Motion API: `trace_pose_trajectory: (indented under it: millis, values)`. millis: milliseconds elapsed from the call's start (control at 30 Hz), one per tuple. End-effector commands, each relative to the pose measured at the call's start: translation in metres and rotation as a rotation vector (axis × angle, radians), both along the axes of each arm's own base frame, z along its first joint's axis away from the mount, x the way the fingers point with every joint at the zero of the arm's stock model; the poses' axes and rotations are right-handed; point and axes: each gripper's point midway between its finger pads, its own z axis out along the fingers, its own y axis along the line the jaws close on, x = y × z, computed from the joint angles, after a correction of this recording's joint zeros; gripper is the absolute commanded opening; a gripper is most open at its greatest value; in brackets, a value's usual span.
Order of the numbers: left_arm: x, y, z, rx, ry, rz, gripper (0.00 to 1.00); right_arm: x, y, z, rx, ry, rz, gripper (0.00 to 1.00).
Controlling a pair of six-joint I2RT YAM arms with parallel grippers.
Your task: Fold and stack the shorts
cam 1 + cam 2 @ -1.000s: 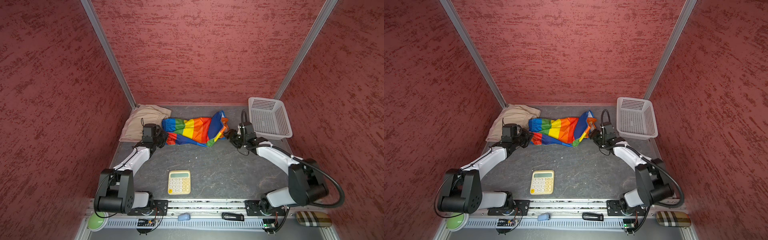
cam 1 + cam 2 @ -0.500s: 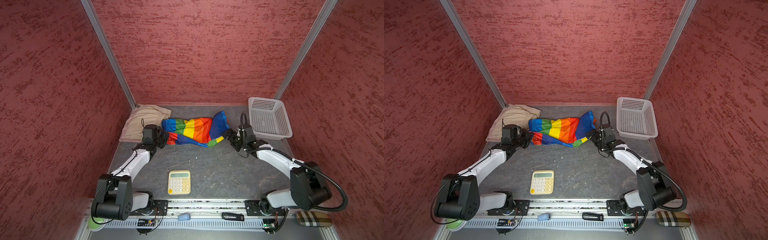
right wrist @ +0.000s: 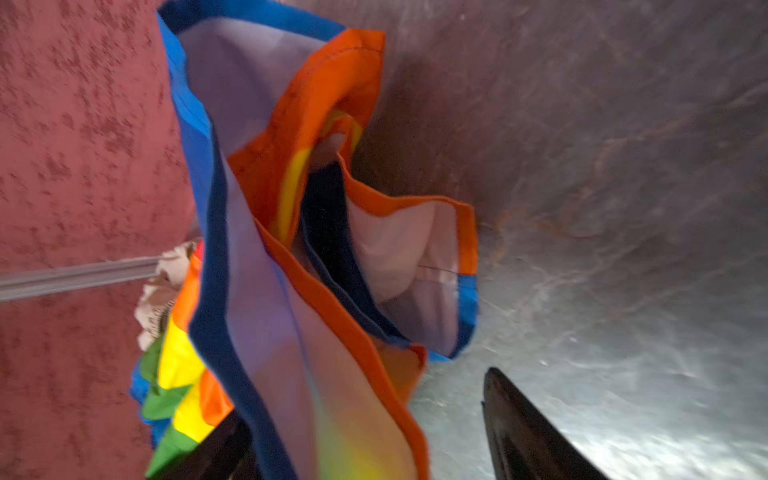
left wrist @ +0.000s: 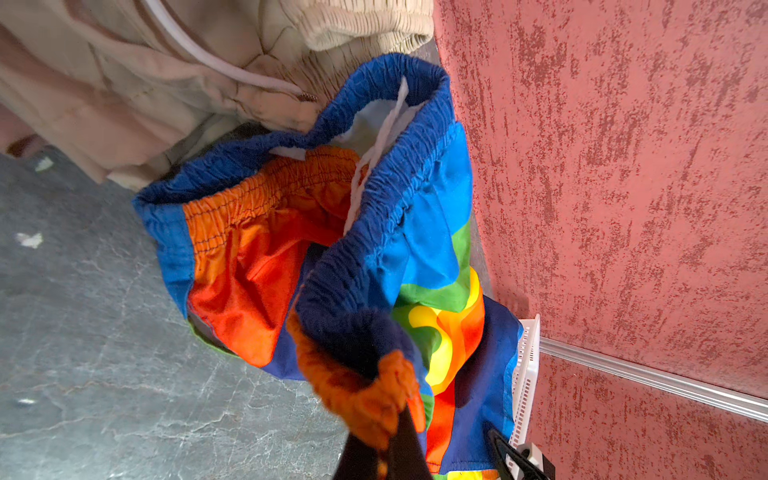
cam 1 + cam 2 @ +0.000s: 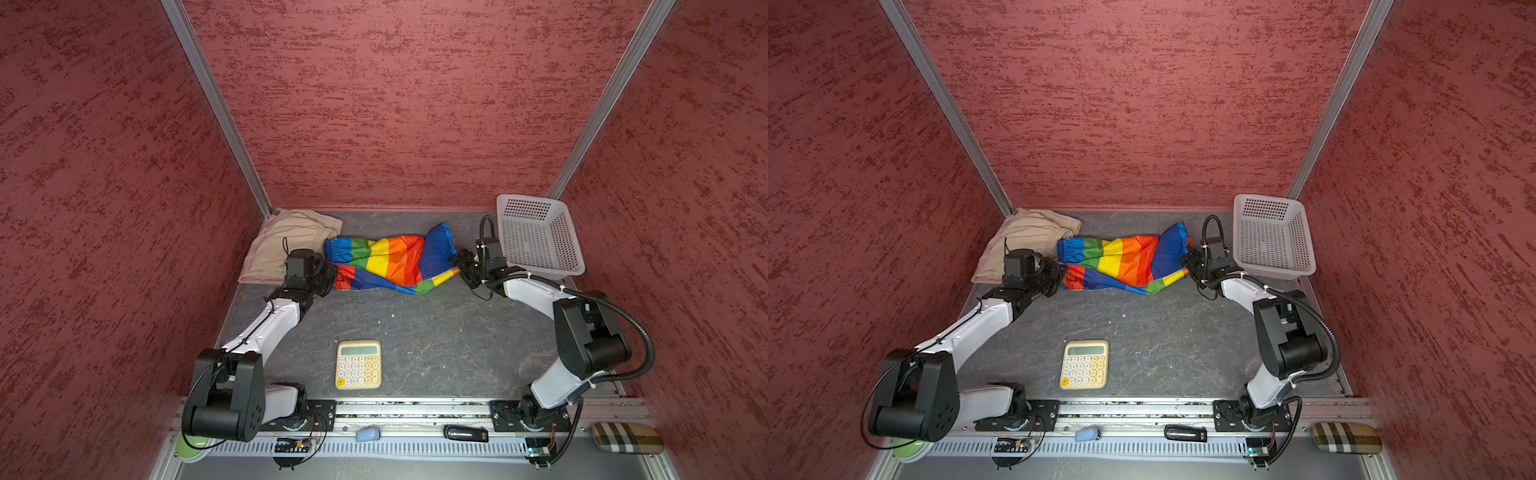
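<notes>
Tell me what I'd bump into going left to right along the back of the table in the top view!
You'd meet the beige fabric shorts → the shiny rainbow colour-blocked shorts → the white perforated plastic basket.

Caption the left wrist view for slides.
Left gripper shut on waistband of shiny rainbow colour-blocked shorts, beside beige drawstring shorts.

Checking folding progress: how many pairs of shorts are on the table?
2: beige shorts in the back left corner; rainbow shorts beside them along the back. A pinkish layer under the beige may be a third.
</notes>
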Motion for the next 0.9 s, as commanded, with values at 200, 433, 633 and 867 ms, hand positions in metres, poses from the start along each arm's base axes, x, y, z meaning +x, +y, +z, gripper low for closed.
trace_pose_trajectory:
  millis: [200, 433, 633, 867]
  values:
    - [0.045, 0.006, 0.106, 0.051, -0.313, -0.027, 0.00, 0.040, 0.011, 0.137, -0.026, -0.262, 0.075, 0.00]
    - [0.056, 0.011, 0.278, 0.144, -0.672, -0.008, 0.00, 0.004, -0.032, 0.354, -0.111, -0.646, 0.053, 0.00]
    - [-0.015, 0.005, 0.407, 0.176, -0.928, -0.006, 0.00, -0.079, -0.060, 0.484, -0.159, -0.927, 0.041, 0.00]
    - [-0.110, 0.004, 0.471, 0.132, -1.059, 0.027, 0.00, -0.138, -0.083, 0.566, -0.229, -1.101, 0.005, 0.00]
